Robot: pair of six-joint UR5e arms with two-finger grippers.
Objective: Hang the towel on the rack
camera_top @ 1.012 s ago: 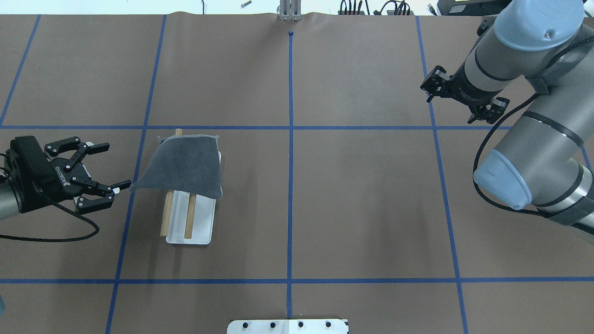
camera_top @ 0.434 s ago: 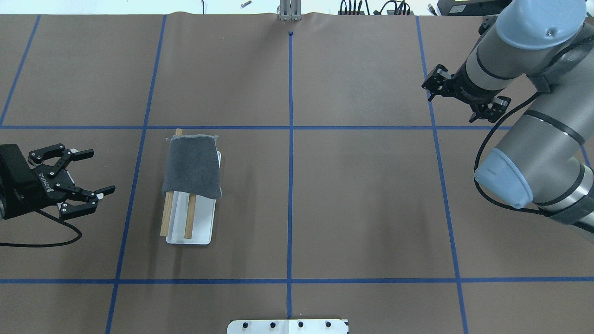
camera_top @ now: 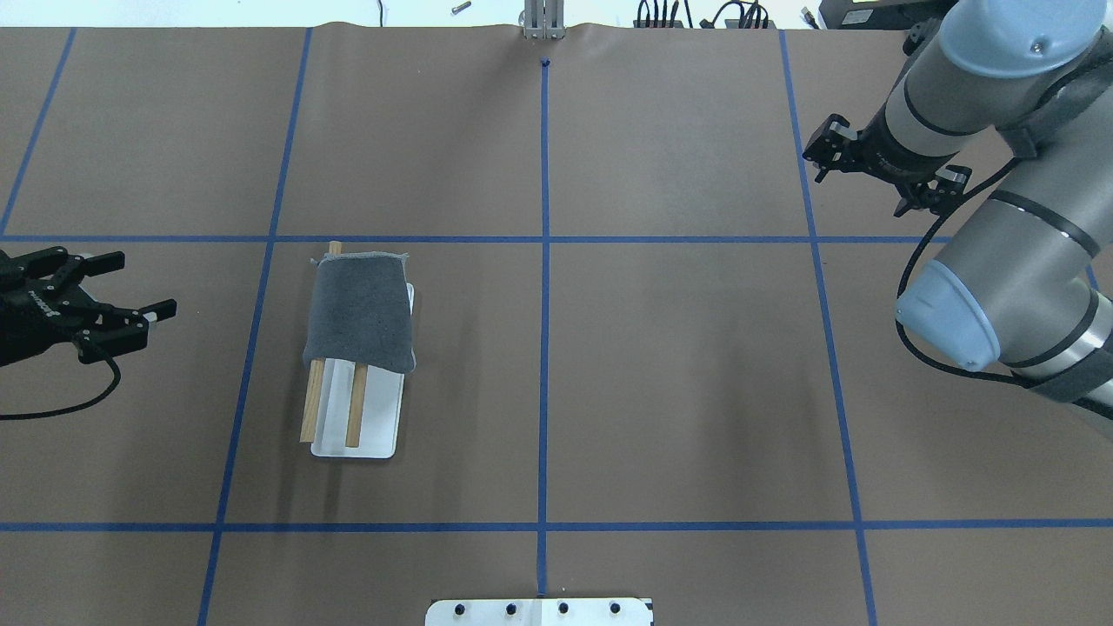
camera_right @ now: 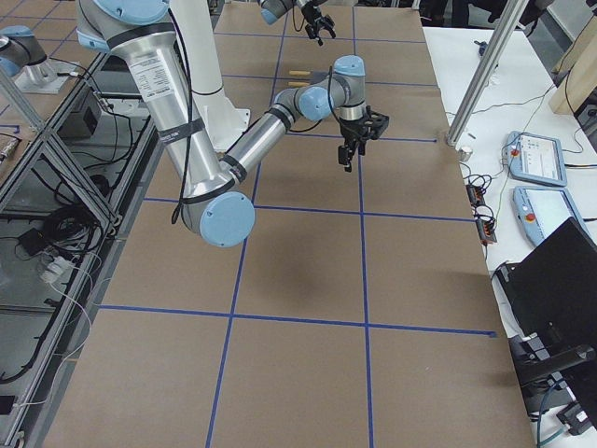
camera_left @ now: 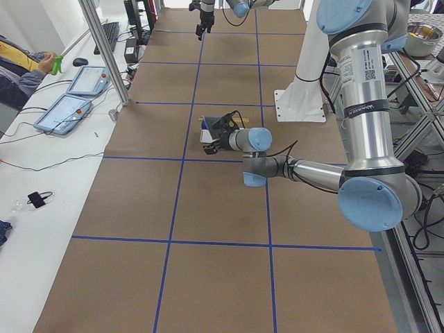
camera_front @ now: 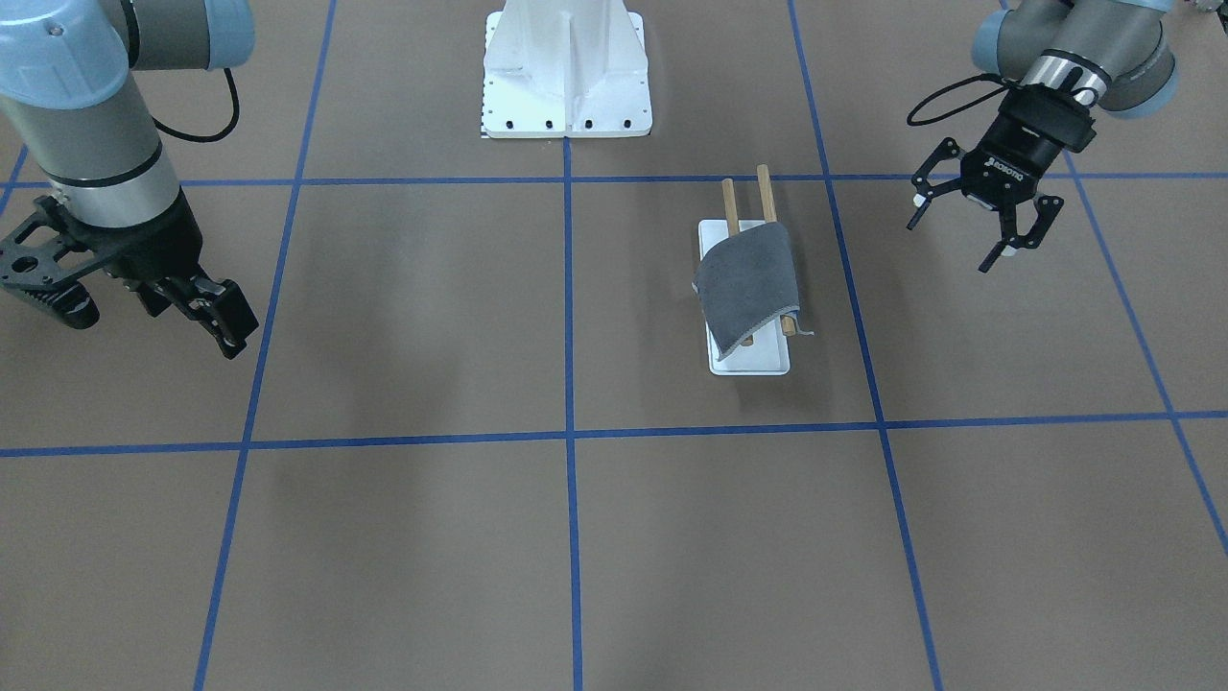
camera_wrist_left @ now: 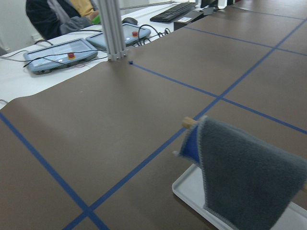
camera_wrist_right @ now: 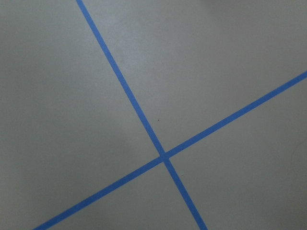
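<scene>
Plainly, the left fingers [camera_front: 948, 246] are spread wide and hold nothing. They hang at the upper right of the front-facing view, well apart from the rack [camera_top: 380, 413]. White lettering [camera_front: 1005, 165] on the black body behind them reads ROBOTIQ.

The right fingers [camera_front: 158, 333] are also parted wide and empty, at the left edge of the same view, far from the rack on the other half of the bench [camera_top: 678, 365]. The right wrist camera sees only brown bench surface and 2 blue tape lines [camera_wrist_right: 144, 124] crossing.

The towel [camera_top: 361, 309] is draped over the rack's 2 dowel rods [camera_top: 355, 407], left of centre in the overhead view. It covers the upper part of both rods, and their lower ends stick out bare above the white base. In the front-facing view its left side hangs down toward the base. In the left wrist view the pale stitched edge runs down its front, a patch of blue underside shows at the near corner, and 1 rod tip pokes out just beside it.

A white bolted pedestal [camera_front: 566, 67] stands at the top centre of the front-facing view. A white label [camera_left: 365, 69] with a square code sits on the near arm's upright tube in the left side view; its print is too small to read.
</scene>
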